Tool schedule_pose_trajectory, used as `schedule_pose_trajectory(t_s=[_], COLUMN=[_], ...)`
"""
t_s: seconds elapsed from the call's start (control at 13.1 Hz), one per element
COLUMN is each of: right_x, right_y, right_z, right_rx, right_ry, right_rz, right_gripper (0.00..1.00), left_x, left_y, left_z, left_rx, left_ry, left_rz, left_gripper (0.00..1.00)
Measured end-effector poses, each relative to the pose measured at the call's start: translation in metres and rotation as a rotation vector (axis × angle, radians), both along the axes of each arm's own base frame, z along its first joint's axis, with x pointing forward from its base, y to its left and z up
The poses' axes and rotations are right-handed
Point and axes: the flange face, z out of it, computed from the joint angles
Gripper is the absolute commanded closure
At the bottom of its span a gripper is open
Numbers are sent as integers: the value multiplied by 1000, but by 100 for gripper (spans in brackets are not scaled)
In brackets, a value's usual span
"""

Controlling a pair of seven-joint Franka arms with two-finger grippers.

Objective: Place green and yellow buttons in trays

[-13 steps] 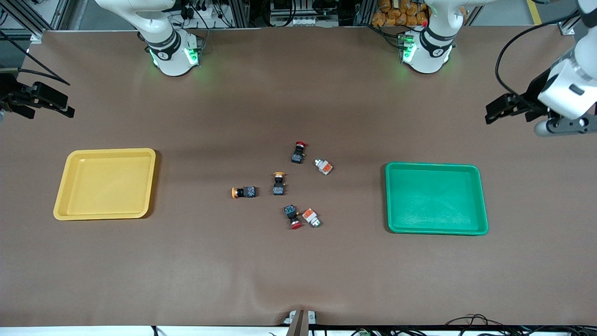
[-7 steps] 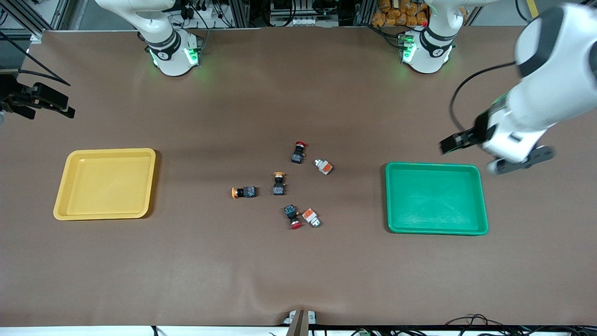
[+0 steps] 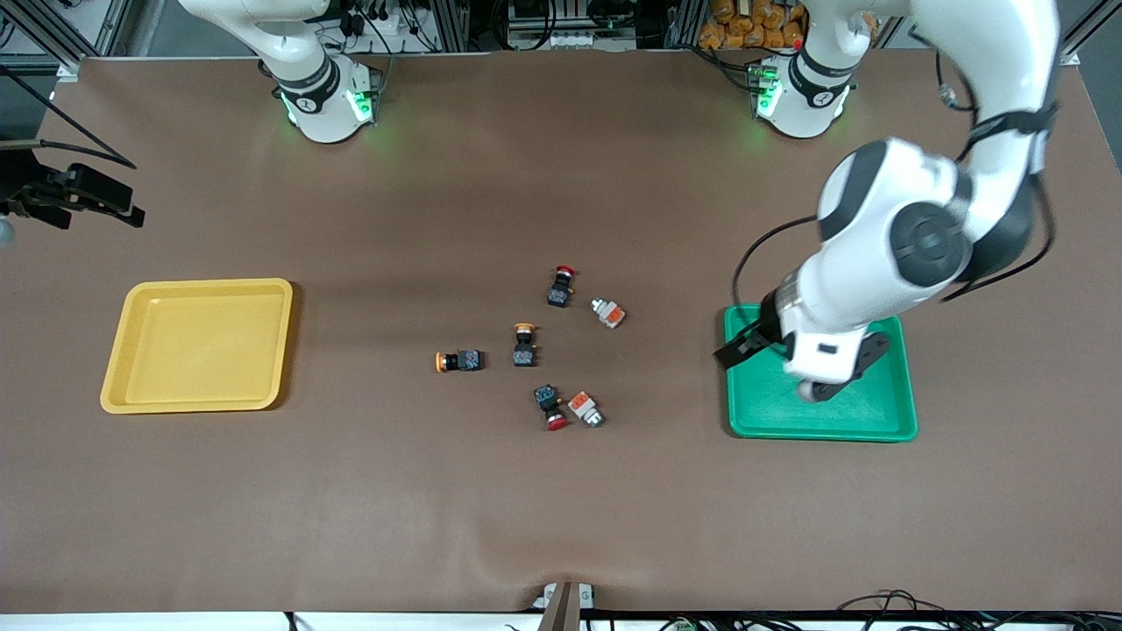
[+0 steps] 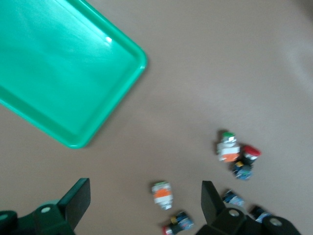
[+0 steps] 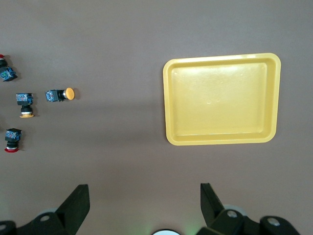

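Note:
Two white-silver switch pieces with an orange block (image 3: 607, 312) (image 3: 585, 408) and two yellow-capped pushbuttons (image 3: 524, 343) (image 3: 458, 360) lie mid-table, between the yellow tray (image 3: 200, 346) and the green tray (image 3: 771, 412). My left gripper (image 3: 743, 350) is open and empty, over the green tray's edge nearest the buttons. Its wrist view shows the gripper (image 4: 142, 203), the green tray (image 4: 63, 63) and both switch pieces (image 4: 163, 194) (image 4: 227, 147). My right gripper (image 3: 101, 203) hangs open and empty at the right arm's end of the table. Its wrist view shows the gripper (image 5: 142, 200), the yellow tray (image 5: 220, 98) and the yellow-capped pushbuttons (image 5: 59, 94) (image 5: 24, 104).
Two red-capped pushbuttons (image 3: 561, 285) (image 3: 550, 407) lie among the task buttons, the second touching one switch piece. They also show in the left wrist view (image 4: 244, 161) (image 4: 178, 223). The brown mat has a ripple near the front edge (image 3: 491, 543).
My left arm has swung in from the left arm's end of the table and now hangs over the green tray. The right gripper has barely moved. The buttons have not moved.

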Motion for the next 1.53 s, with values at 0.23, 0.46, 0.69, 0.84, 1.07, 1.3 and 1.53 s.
schedule_pose_trajectory(t_s=[0.23,0.46,0.69,0.84,1.07,1.3,1.53], right_x=[13,35,46,48,48,51,61], right_y=[7,12,8,7,3,27,53], right_z=[-25,-70,-87,-87,-88,-111,-156], right_rx=[0,-3,-10,-13,-28,-65,-126], right_ry=[45,116,119,116,127,186,267], right_rz=[15,22,16,-1,-109,-260,-405], right_gripper=[0,0,0,0,0,0,0], left_x=[16,22,2,-6,-9,-12,-16], left_y=[-36,-86,-145,-165,-172,-178,-186], left_z=[-50,-93,-139,-171,-202,-220,-231], left_rx=[-24,14,67,64,64,49,31], left_ry=[-37,-100,-174,-197,-213,-226,-243], left_rz=[57,87,61,54,51,80,98], left_gripper=[0,0,0,0,0,0,0])
